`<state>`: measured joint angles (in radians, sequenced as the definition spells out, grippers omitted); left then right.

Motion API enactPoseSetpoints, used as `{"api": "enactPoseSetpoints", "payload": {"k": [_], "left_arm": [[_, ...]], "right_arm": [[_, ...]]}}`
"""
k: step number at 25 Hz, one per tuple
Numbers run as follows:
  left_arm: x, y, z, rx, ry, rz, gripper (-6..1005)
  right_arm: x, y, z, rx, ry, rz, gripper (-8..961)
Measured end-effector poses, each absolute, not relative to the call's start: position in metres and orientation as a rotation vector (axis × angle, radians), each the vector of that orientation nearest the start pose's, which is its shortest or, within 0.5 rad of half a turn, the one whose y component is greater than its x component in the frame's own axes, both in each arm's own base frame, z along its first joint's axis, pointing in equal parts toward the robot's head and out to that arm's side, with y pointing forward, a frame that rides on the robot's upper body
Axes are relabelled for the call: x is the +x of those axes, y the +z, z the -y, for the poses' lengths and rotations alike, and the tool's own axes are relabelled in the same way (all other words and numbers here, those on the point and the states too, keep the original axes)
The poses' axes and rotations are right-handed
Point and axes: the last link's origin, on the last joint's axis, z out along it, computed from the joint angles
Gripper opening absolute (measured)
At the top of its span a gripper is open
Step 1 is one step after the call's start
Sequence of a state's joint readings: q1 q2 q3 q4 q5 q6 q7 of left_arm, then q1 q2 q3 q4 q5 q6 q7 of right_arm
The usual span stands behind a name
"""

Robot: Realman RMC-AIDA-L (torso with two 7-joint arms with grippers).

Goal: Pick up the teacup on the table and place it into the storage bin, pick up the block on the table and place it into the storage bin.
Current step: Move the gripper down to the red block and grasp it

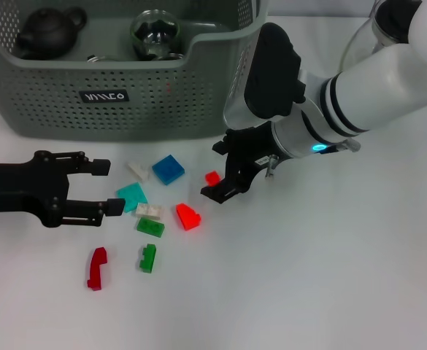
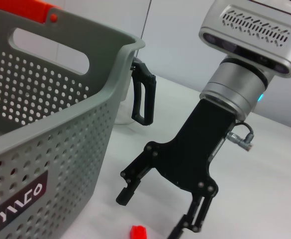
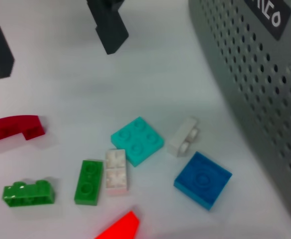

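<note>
Right gripper [image 1: 228, 169], jaws spread, straddles small red block [image 1: 212, 177]; closing off-centre could flick it toward blue block [image 1: 168, 169].

Left gripper [image 1: 104, 187], jaws spread, idle.

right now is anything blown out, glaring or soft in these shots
Head view: the bright red block glows so strongly that its edges bleed, and the small red block looks oversaturated too; the right gripper throws only a faint shadow on the table. Right wrist view: the same bright red block is blown out, and the storage bin wall goes soft up close.
</note>
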<state>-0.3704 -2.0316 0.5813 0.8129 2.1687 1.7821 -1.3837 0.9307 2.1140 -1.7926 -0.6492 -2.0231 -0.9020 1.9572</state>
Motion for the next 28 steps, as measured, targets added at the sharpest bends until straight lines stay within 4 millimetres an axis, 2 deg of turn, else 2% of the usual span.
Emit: {"api": "enactPoseSetpoints", "payload": {"k": [2,7,13,18,28], "left_arm": [[-0.315,0.046,-0.271,-2.783,-0.537,0.696,812],[-0.315,0.045,-0.270,-2.784,-0.539,0.699,812],[-0.316,0.044,-0.270,-2.779,-0.537,0.707,812],[-0.316,0.044,-0.270,-2.779,-0.536,0.707,811],[-0.316,0.044,-0.270,-2.778,-0.537,0.706,811]], "right_arm": [[0.135,-0.144,-0.375,-2.955,-0.256,-0.168,941],[0.135,-0.151,-0.374,-2.939,-0.235,-0.166,807],[0.136,-0.155,-0.372,-2.922,-0.217,-0.172,588],[0.138,-0.155,-0.372,-2.919,-0.216,-0.186,516],[0.142,-0.155,-0.373,-2.914,-0.229,-0.194,517]]}}
